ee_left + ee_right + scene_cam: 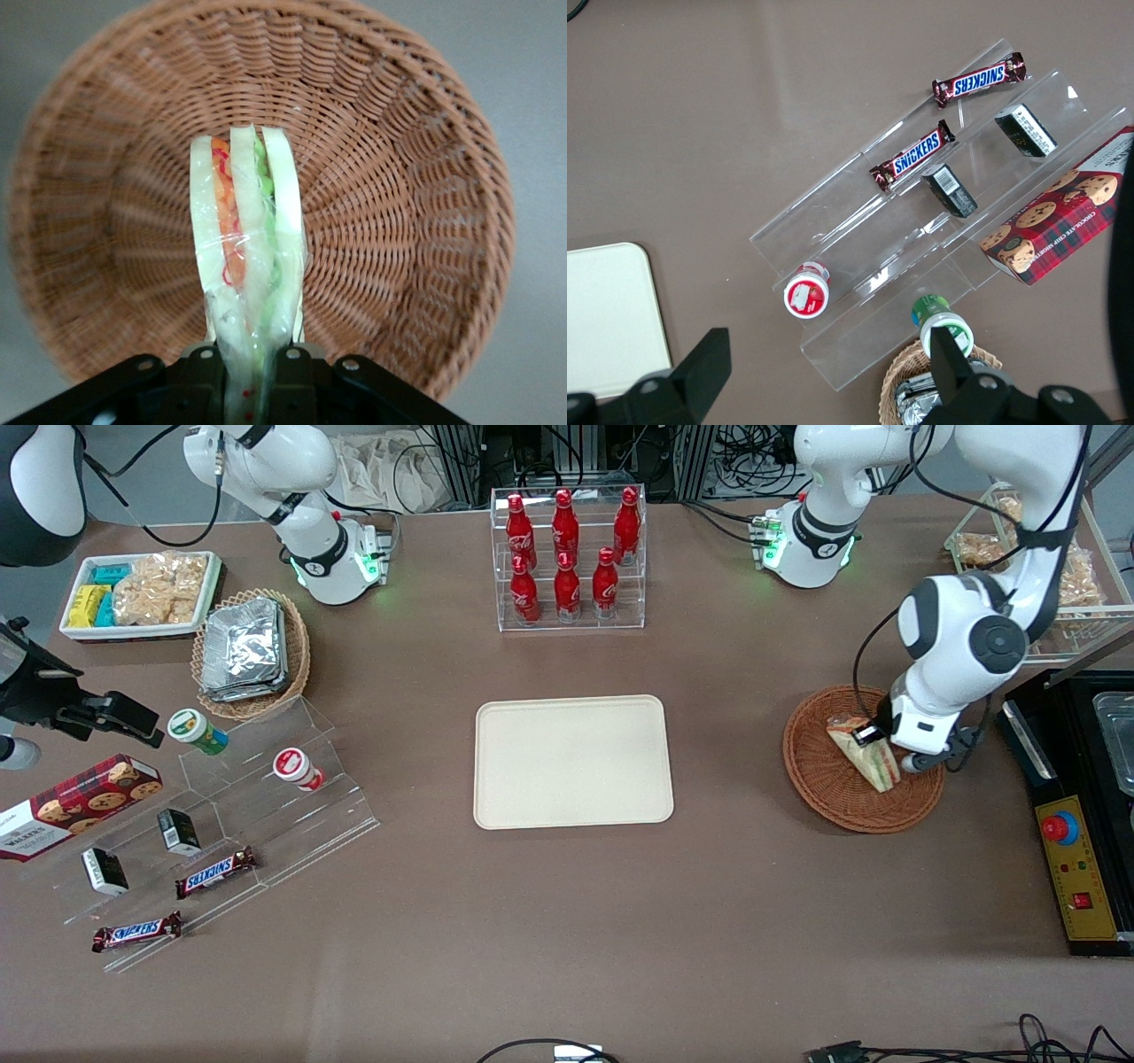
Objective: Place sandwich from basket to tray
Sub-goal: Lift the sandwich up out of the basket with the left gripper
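The sandwich (864,753) is a wrapped wedge of pale bread with green and red filling, held above the round reddish-brown wicker basket (819,779) toward the working arm's end of the table. My left gripper (873,746) is shut on the sandwich. In the left wrist view the sandwich (248,239) stands clamped between the black fingers (199,376) of the gripper (248,367), with the basket (416,195) beneath it. The cream-beige tray (572,762) lies at the table's middle with nothing on it, and a corner of the tray (607,319) shows in the right wrist view.
A clear rack of red bottles (567,558) stands farther from the front camera than the tray. A black control box (1076,868) lies beside the basket at the table's end. Toward the parked arm's end are a clear stepped shelf (221,815) with snacks and a lighter basket with foil packets (248,651).
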`<state>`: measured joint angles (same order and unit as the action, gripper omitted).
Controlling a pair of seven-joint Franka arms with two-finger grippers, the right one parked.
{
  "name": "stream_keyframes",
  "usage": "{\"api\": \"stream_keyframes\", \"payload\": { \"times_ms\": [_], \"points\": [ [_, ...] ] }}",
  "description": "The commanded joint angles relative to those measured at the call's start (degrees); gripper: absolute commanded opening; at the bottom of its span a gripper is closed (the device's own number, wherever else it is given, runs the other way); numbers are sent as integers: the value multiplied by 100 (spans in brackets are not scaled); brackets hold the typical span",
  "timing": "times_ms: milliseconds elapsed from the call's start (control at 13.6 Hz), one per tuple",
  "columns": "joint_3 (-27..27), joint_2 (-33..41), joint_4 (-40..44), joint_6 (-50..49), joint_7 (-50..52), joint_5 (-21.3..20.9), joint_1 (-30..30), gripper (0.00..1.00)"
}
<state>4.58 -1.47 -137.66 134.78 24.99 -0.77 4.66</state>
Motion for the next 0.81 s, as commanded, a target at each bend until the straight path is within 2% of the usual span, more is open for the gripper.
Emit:
{"api": "stream_keyframes", "payload": {
  "times_ms": [0,148,295,516,738],
  "points": [
    [52,366,1095,-1676,-221,-72,35,0],
    [60,261,2317,-3092,-371,-28,9,0],
    [78,252,3180,-3982,-520,-11,-87,0],
    [87,217,3990,-4740,-880,33,-578,0],
    [87,42,4536,-5155,-837,235,-1517,0]
  ]
}}
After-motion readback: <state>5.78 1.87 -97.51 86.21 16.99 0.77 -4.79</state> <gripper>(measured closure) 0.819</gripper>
